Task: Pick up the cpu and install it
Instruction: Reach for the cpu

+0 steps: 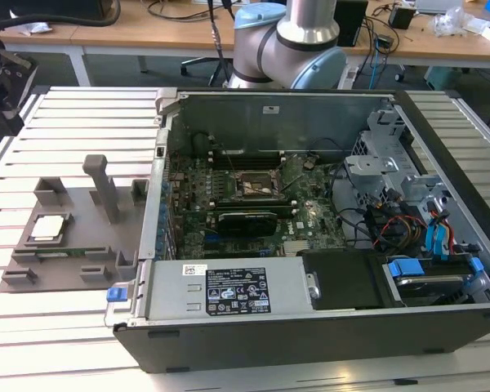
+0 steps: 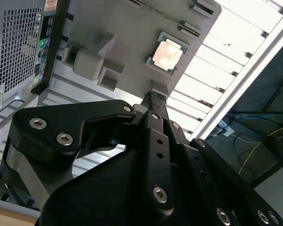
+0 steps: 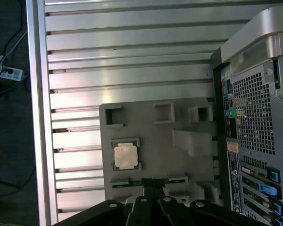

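The cpu (image 1: 47, 228) lies flat, pale metal top upward, in a square recess of a grey holder plate (image 1: 77, 206) that rests on the slatted metal counter (image 1: 82, 122), at the exterior view's left of the open computer case (image 1: 310, 331). Both wrist views show the same chip (image 2: 167, 52) (image 3: 125, 156) seated in its recess, with bare grey plate all round it and nothing touching it. The gripper (image 3: 148, 182) hangs above the holder plate, its black links converging to a narrow tip; the jaws look pressed together and they pinch nothing. In the second wrist view the gripper (image 2: 151, 94) has its tip near the cpu but apart from it, over the plate's edge just beside the chip's recess. A tall grey post (image 1: 104, 188) stands upright on the plate between the cpu and the case. Inside the case the green motherboard (image 1: 229, 229) lies exposed, and the dark metal-framed socket (image 1: 257, 184) sits near its middle, well apart from the chip. A silver power supply box (image 1: 229, 290) with a printed label fills the case's near side, and blue-tabbed drive brackets (image 1: 429, 269) sit toward the exterior view's right. The arm's pale blue and grey joint (image 1: 290, 41) rises behind the case.
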You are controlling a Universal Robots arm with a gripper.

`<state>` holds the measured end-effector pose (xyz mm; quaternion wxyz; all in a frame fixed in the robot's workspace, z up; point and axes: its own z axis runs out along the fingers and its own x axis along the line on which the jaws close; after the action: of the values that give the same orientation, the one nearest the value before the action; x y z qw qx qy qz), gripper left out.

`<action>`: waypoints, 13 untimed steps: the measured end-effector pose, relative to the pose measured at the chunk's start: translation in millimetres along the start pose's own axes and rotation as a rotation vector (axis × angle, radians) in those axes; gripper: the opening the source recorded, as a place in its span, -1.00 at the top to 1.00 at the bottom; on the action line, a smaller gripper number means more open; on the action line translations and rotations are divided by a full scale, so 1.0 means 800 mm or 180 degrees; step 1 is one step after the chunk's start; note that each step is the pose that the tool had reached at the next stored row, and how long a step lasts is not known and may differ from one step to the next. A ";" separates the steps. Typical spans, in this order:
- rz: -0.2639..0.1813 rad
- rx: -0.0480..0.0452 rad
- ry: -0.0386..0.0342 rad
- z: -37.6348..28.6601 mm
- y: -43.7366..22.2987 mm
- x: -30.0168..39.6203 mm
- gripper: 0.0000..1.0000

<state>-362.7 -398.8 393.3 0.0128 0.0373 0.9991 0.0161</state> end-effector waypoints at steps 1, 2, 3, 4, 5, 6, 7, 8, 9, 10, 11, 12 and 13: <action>0.0000 0.0000 0.0000 0.0000 -0.0002 0.0030 0.79; 0.0000 0.0000 0.0000 -0.0001 -0.0003 0.0044 0.79; 0.0000 0.0000 0.0000 -0.0001 -0.0004 0.0058 0.79; 0.0000 0.0000 0.0000 -0.0002 -0.0006 0.0079 0.79; 0.0000 0.0000 0.0000 -0.0002 -0.0007 0.0090 0.79; 0.0000 0.0000 0.0000 -0.0003 -0.0009 0.0113 0.79; 0.0000 0.0000 0.0000 -0.0004 -0.0010 0.0135 0.79; 0.0000 0.0000 0.0000 -0.0005 -0.0013 0.0182 0.79; 0.0000 0.0000 0.0000 -0.0006 -0.0015 0.0208 0.79; 0.0000 0.0000 0.0000 -0.0005 -0.0017 0.0224 0.79; 0.0000 0.0000 0.0000 -0.0006 -0.0018 0.0239 0.79; 0.0000 0.0000 0.0000 -0.0006 -0.0019 0.0255 0.79; 0.0000 0.0000 0.0000 -0.0007 -0.0020 0.0272 0.79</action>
<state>-384.5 -398.8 393.2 0.0128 0.0373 0.9991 0.0162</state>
